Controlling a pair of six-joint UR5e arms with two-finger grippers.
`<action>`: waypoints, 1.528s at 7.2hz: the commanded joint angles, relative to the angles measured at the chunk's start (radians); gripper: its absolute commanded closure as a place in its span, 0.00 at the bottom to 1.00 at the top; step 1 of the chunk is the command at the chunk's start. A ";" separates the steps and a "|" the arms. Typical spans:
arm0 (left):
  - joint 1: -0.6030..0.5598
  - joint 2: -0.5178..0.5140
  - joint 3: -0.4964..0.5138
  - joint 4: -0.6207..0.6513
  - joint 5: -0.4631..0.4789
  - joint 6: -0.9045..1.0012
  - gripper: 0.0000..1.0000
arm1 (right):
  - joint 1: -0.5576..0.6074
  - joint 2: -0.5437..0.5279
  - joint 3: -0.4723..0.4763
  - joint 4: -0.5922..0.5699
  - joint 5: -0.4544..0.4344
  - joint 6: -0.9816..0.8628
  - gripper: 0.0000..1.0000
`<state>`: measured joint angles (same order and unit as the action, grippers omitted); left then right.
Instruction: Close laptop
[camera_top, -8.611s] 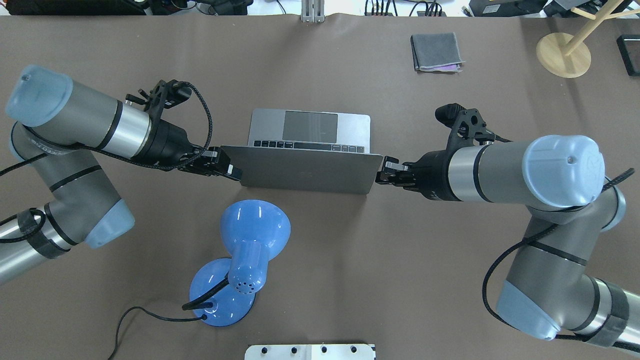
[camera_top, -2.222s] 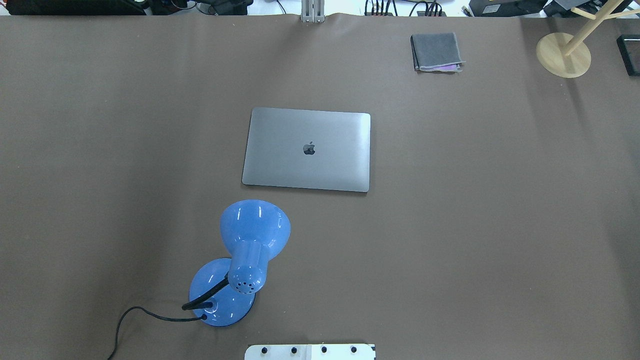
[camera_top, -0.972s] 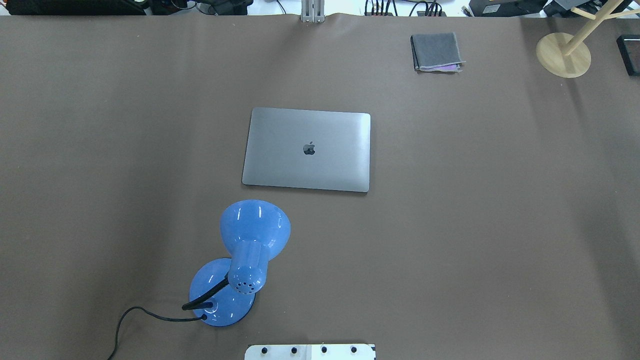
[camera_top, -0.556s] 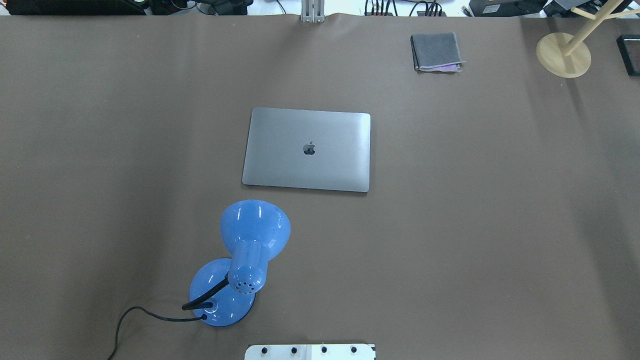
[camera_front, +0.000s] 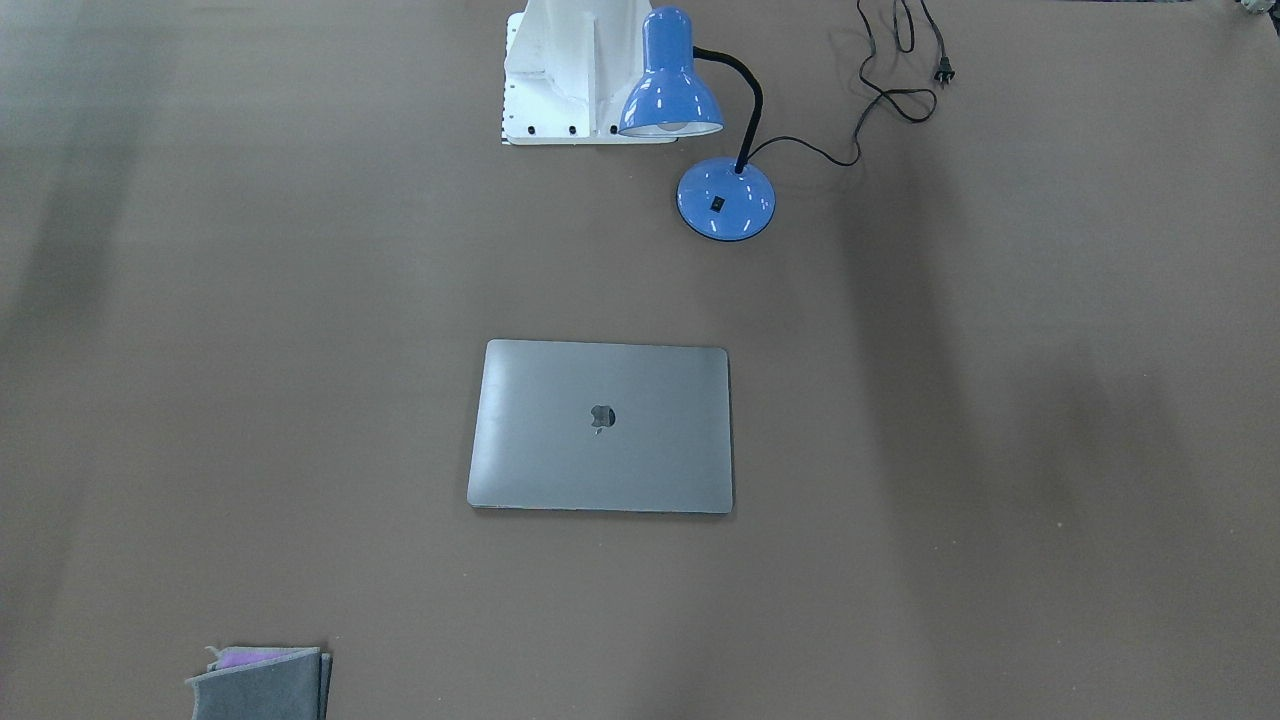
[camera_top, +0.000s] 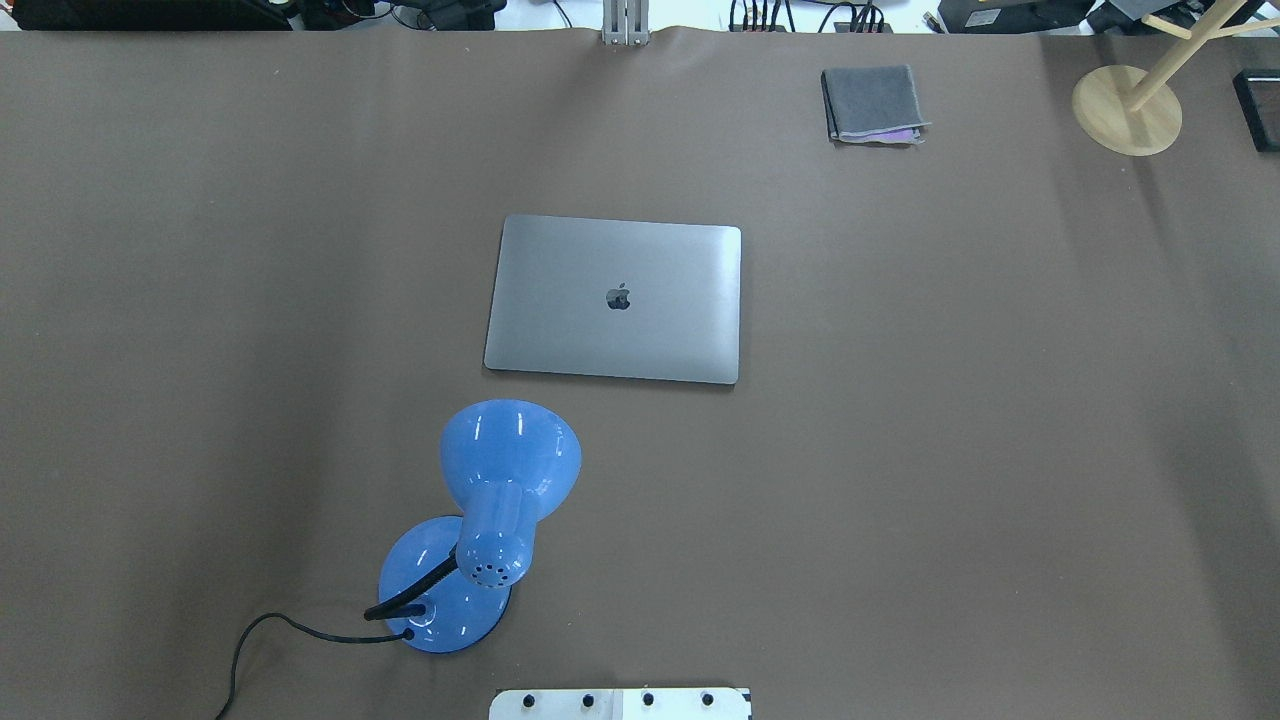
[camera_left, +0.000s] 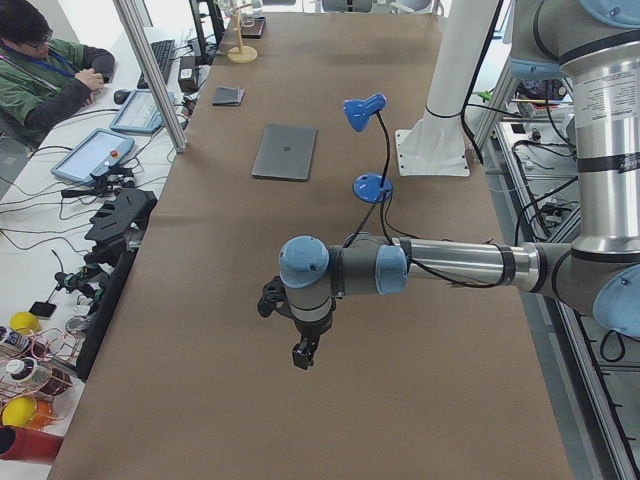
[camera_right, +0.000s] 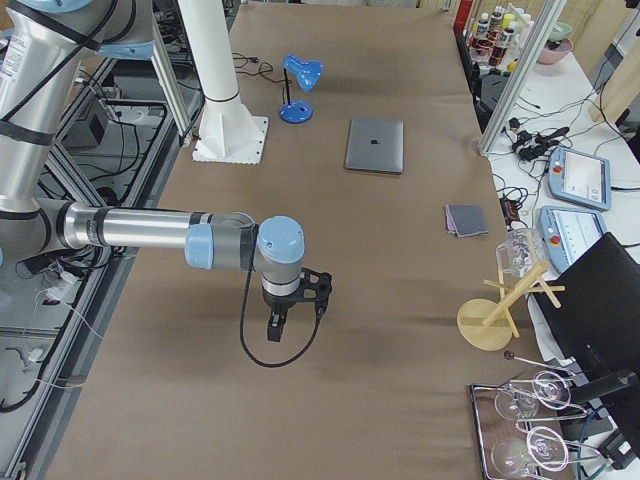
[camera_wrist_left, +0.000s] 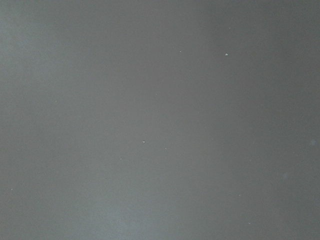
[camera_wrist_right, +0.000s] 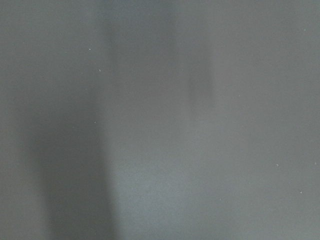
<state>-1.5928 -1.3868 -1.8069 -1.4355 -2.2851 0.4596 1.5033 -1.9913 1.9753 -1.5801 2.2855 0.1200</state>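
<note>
The space-grey laptop (camera_top: 614, 298) lies shut and flat at the middle of the brown table, its dark apple logo facing up. It also shows in the front-facing view (camera_front: 601, 426), the left view (camera_left: 285, 152) and the right view (camera_right: 375, 145). Neither arm is in the overhead or front-facing view. My left gripper (camera_left: 301, 355) hangs over the table's left end, far from the laptop. My right gripper (camera_right: 275, 327) hangs over the table's right end, also far from it. I cannot tell whether either is open or shut. Both wrist views show only bare table.
A blue desk lamp (camera_top: 490, 520) with a black cord stands near the robot's base, left of centre. A folded grey cloth (camera_top: 872, 104) lies at the far right. A wooden stand (camera_top: 1127, 105) is at the far right corner. An operator (camera_left: 45, 75) sits beside the table.
The lid, half open between both grippers 8.6 s ago, now lies flat and shut. Both arms have left the overhead view. Nothing has moved over the last 2.2 s.
</note>
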 joint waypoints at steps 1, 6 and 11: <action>-0.001 0.005 -0.008 0.000 -0.002 0.001 0.01 | 0.000 0.000 0.002 0.002 0.003 0.000 0.00; 0.001 0.009 -0.014 0.000 -0.002 -0.006 0.01 | 0.000 0.003 -0.009 0.003 -0.001 0.000 0.00; -0.001 0.022 -0.016 -0.002 0.000 -0.004 0.01 | 0.000 0.002 -0.009 0.002 0.005 0.000 0.00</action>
<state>-1.5932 -1.3657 -1.8213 -1.4374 -2.2862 0.4544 1.5033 -1.9876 1.9659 -1.5786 2.2896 0.1197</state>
